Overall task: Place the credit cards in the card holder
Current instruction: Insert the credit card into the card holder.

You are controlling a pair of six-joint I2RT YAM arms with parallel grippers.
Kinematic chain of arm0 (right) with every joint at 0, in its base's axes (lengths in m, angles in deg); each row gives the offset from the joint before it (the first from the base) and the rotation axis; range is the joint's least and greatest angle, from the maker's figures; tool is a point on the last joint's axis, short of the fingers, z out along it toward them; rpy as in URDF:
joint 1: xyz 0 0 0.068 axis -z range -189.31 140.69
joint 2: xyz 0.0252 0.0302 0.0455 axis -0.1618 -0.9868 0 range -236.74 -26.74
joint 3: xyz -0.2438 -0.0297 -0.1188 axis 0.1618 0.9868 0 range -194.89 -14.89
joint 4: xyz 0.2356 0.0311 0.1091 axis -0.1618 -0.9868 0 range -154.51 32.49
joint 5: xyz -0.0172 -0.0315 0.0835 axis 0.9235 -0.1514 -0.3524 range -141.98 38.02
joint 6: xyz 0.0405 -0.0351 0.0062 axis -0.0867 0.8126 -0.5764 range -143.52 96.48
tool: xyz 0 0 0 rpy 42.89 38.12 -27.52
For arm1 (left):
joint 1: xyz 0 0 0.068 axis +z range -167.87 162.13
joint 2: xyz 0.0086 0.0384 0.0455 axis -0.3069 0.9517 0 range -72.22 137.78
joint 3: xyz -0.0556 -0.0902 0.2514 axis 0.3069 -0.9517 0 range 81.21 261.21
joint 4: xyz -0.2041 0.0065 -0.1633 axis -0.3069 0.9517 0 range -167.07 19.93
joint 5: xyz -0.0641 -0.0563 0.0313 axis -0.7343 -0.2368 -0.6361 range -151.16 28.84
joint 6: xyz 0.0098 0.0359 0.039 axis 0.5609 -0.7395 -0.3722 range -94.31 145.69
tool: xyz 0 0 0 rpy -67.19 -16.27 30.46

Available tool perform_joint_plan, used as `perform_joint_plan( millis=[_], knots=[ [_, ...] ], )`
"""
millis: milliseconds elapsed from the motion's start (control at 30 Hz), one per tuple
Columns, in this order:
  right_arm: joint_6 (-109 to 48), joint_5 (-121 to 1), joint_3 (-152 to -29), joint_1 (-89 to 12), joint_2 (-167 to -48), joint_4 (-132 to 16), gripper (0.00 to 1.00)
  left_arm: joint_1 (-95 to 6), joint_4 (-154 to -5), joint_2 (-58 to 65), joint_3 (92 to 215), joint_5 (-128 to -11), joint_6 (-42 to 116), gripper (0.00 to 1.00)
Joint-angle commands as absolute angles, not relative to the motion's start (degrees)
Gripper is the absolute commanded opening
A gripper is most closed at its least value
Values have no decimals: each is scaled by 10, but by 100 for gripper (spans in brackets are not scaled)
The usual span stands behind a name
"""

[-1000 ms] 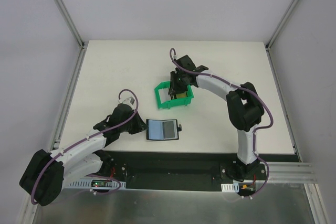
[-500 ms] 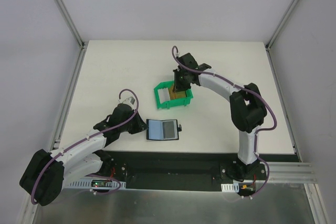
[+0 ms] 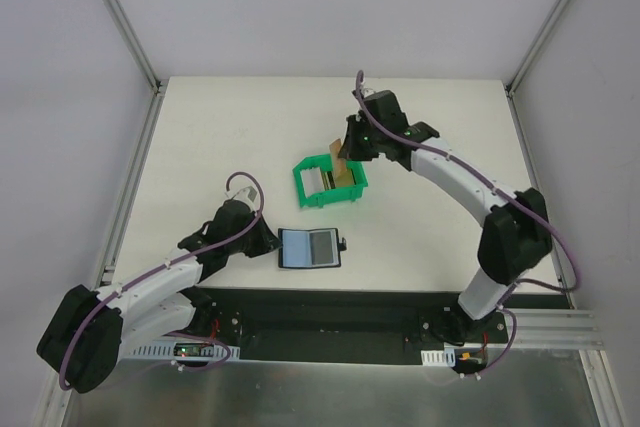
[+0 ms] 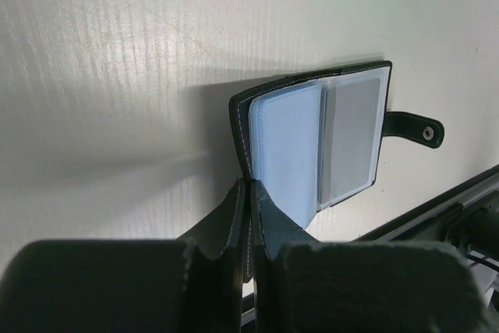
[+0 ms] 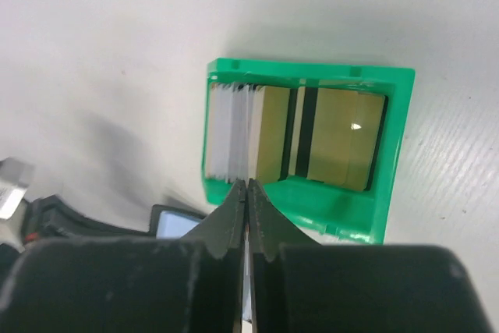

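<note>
The card holder point(image 3: 310, 248) lies open near the table's front edge, black outside with bluish-grey sleeves point(image 4: 312, 146) inside. My left gripper point(image 4: 248, 193) is shut on the edge of its left cover, and from above it point(image 3: 270, 241) sits just left of the wallet. Credit cards stand in the green bin point(image 5: 312, 72): gold ones with a dark stripe point(image 5: 339, 138) and white ones point(image 5: 226, 134). My right gripper point(image 3: 350, 147) hangs over the bin, shut on one tan card point(image 3: 343, 169). That card shows edge-on point(image 5: 249, 138) in front of the right gripper point(image 5: 248, 189).
The green bin point(image 3: 355, 190) sits mid-table, behind and slightly right of the wallet. The wallet's snap tab point(image 4: 413, 128) points right. A black strip and metal rail point(image 3: 400, 307) run along the table's near edge.
The right gripper closed on a tan card in the bin and lifted it up and to the right. The left gripper and the wallet have not moved.
</note>
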State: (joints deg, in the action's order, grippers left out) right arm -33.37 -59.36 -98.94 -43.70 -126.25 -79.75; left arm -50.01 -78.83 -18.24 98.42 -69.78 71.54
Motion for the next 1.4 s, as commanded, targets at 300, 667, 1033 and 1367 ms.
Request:
perform_joint_plan(
  millis=[300,667,1033,1367],
  knots=[
    [-545,-689,-640,-539,-1057,-492,0,-496,-826,-215,925,-686,747,0],
    [-620,-675,-520,-588,-1112,-349,0,-496,-842,-220,897,-685,775,0],
    [-636,-677,-485,-599,-1167,-260,0,-496,-845,-233,871,-685,782,0],
    [-654,-702,-462,-600,-1203,-206,0,-496,-845,-249,859,-687,788,0]
  ],
)
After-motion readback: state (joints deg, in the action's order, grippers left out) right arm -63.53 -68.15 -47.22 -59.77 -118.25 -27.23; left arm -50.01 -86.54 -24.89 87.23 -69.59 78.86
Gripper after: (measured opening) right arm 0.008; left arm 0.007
